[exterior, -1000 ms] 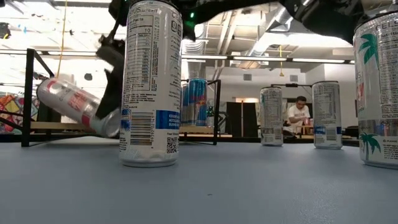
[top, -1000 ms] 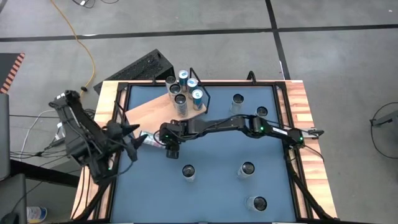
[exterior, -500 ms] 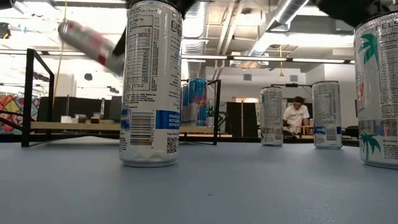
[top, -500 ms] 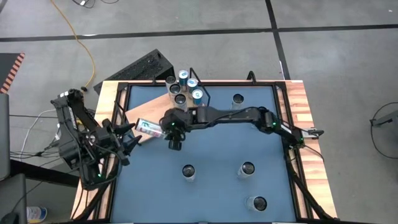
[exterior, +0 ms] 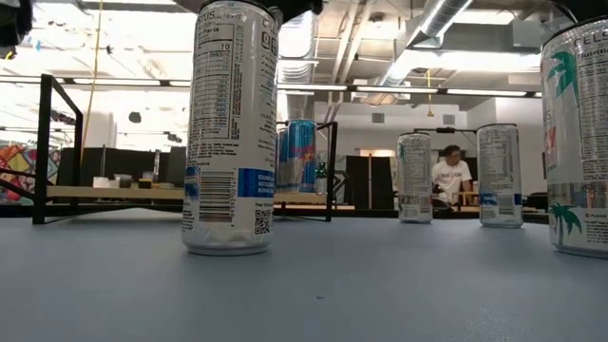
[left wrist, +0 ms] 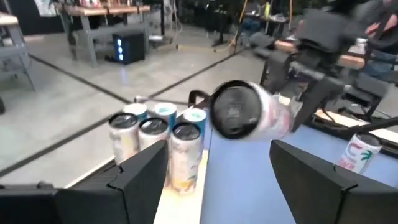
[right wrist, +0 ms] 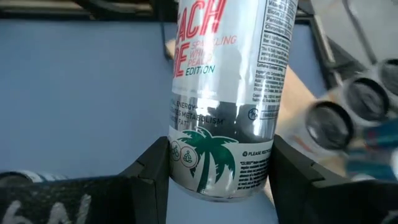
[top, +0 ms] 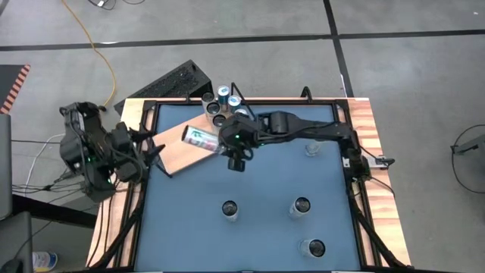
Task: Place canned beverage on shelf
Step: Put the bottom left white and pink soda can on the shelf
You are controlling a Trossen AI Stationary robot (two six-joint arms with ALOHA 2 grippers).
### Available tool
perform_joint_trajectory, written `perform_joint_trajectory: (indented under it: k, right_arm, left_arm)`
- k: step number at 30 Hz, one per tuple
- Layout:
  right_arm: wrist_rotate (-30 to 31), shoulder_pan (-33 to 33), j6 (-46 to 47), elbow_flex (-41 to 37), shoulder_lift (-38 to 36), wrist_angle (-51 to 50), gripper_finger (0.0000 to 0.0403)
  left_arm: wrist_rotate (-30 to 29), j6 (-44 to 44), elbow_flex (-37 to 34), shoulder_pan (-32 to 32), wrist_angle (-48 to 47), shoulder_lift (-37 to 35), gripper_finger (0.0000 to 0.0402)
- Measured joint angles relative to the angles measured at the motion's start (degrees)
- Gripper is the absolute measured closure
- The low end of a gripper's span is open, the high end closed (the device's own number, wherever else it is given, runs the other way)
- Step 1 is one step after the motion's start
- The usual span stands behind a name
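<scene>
Lab/workshop: concrete floor [top: 394,83], exposed ceiling ducts [exterior: 380,43], workbenches [left wrist: 99,12].

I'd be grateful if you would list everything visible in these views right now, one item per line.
shelf: one, pale wood with black wire frame, far-left of the table
shelved cans: at least five, silver and blue, upright at the shelf's framed end
held can: one, white with green palm, lying sideways above the shelf
loose cans: at least four, silver, standing on the table
table: one, blue top, wooden edges
cable: one, yellow, on the floor
person: one, in the room behind
left gripper: open, empty, at the table's left edge
right gripper: closed on the held can
</scene>
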Motion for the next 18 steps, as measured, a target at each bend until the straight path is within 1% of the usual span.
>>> perform_joint_trajectory:
  k: [2,6,8,10,13,18]
  right_arm:
    - [2.3,1.3,0.0,0.0,-0.4,-2.0,0.0213]
    - [3.3,4.4,-0.7,0.0,-1.5,-1.7,0.0213]
    - [4.3,5.9,-1.2,0.0,-2.2,0.0,0.0213]
    - [5.5,7.1,-2.0,0.0,-2.4,-0.6,0.0213]
    - [5.9,8.0,-2.6,0.0,-2.4,1.5,0.0213]
    - [5.9,9.0,-2.7,0.0,-2.4,0.6,0.0213]
  left_arm:
    - [1.4,0.9,-0.1,1.4,0.0,-1.3,0.0132]
    - [4.2,2.5,-0.1,3.9,0.3,-2.1,0.0132]
    - [6.3,2.7,-0.1,4.5,1.6,-2.7,0.0131]
    - [8.5,4.3,-0.1,4.6,4.2,-3.0,0.0126]
    - [11.5,9.7,-0.1,4.6,11.5,-3.3,0.0108]
    - [18.7,24.1,-0.1,5.2,27.9,-2.7,0.0076]
